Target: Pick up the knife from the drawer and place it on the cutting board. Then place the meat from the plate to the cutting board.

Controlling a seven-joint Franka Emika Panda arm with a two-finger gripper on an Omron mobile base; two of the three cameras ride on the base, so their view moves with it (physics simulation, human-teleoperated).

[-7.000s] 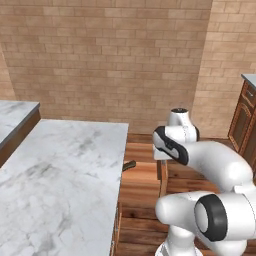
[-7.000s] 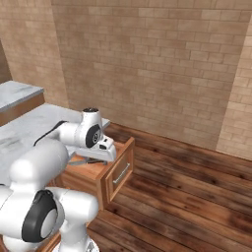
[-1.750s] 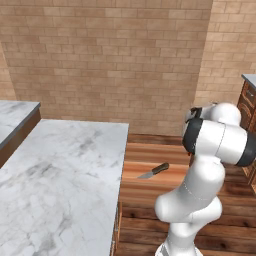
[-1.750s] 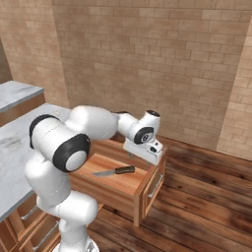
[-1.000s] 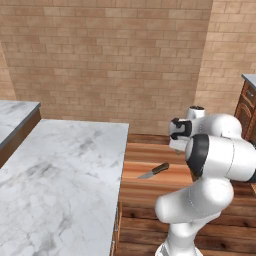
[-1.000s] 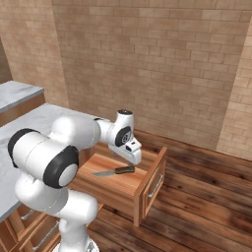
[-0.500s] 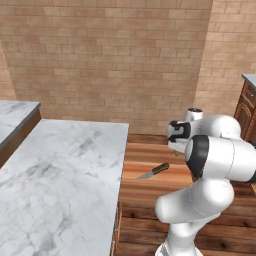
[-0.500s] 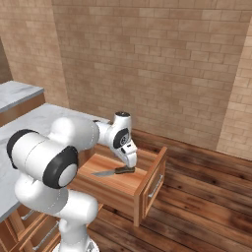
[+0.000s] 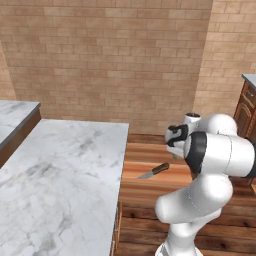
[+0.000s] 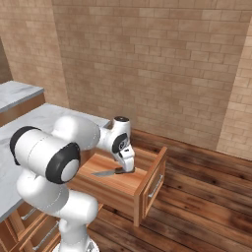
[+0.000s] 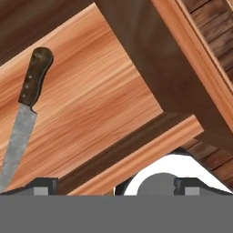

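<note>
The long silver-bladed, dark-handled kitchen knife (image 11: 25, 117) is lying flat on the floor of the open wooden drawer (image 10: 147, 179), running lengthwise off to one side of the wide-open, empty two-finger gripper (image 11: 113, 184), which is hanging above it.

Glossy white rounded arm (image 9: 215, 155) segments joined by dark grey joint bands.

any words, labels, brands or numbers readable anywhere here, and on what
None: no readable text in any view.
The silver-bladed knife with the dark brown handle bears no mark, only rivets on the handle.
The open wooden drawer, the grey marble counter and the brick wall are unlabelled.
</note>
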